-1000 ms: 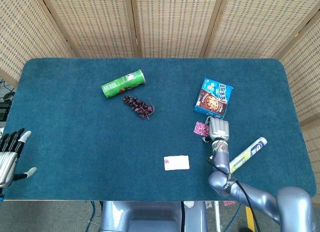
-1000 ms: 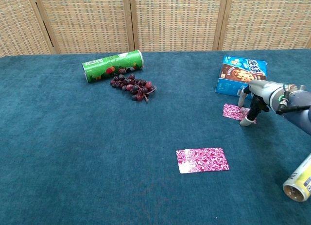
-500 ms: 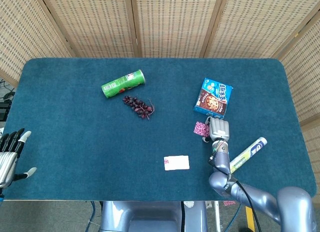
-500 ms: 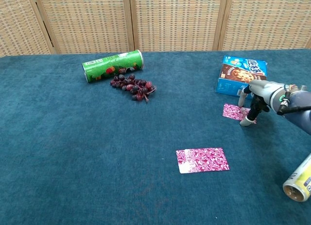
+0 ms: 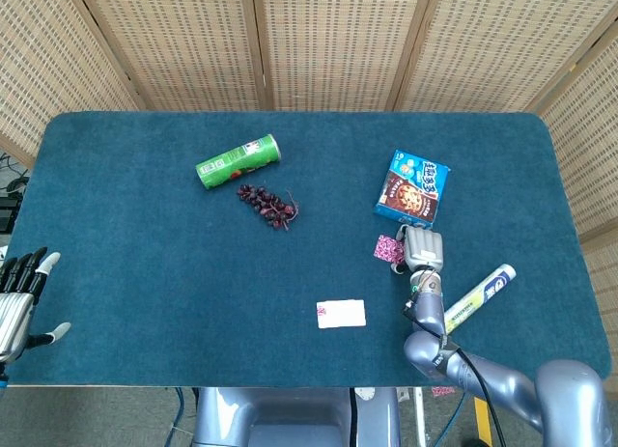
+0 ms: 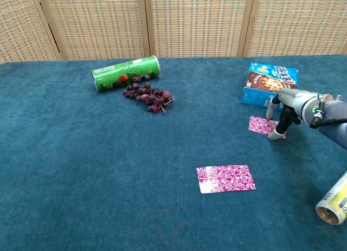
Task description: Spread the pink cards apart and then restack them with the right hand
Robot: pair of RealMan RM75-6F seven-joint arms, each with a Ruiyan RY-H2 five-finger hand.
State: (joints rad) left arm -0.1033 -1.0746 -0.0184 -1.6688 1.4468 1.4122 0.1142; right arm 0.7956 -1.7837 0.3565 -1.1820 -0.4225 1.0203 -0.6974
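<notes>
Just beside the right hand point(image 6: 287, 113) lies one pink card point(image 6: 262, 124).

Two pink cards are lying flat on the blue table, well apart from each other. The nearer card point(image 6: 225, 178) is sitting alone toward the front edge, showing a pink-and-white swirl pattern inside a pale border, its long side running left to right. The farther card point(image 6: 262, 124) is lying just in front of the cookie box point(image 6: 269, 85), bearing the same swirling pink print and turned at a slight angle. The right hand point(image 6: 283, 118) is covering its right end, with a fingertip point(image 6: 275, 135) coming down at that card's edge.
</notes>
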